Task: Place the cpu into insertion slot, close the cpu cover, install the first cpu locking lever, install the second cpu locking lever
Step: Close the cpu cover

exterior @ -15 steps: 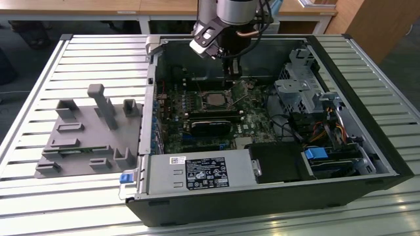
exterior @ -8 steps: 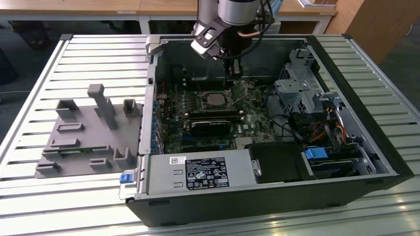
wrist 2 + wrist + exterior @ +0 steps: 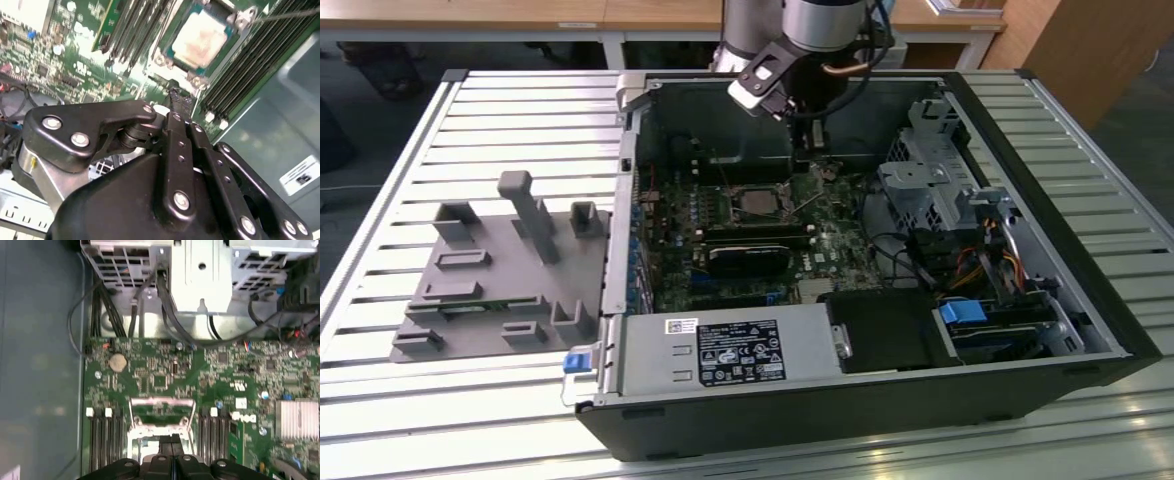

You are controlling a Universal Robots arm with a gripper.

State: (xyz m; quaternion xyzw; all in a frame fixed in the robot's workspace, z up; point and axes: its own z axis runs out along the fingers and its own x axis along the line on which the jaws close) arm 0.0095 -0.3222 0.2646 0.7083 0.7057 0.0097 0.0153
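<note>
1. The black two-fingered end effector (image 3: 176,97) has its fingers pressed together, and nothing shows between them. It hangs inside the open black computer case (image 3: 854,420), which lies on the slatted metal counter (image 3: 480,110).
2. The small, square cpu (image 3: 202,39), with a dull silver-tan top, lies flat and uncovered in its socket on the green motherboard (image 3: 225,365).
3. The thin, silvery, window-framed cpu cover (image 3: 162,401) stands swung up off the socket, just beyond the fingertips in the first wrist view.
4. The tips sit just beside the socket's edge; I cannot tell whether they touch it.
</note>
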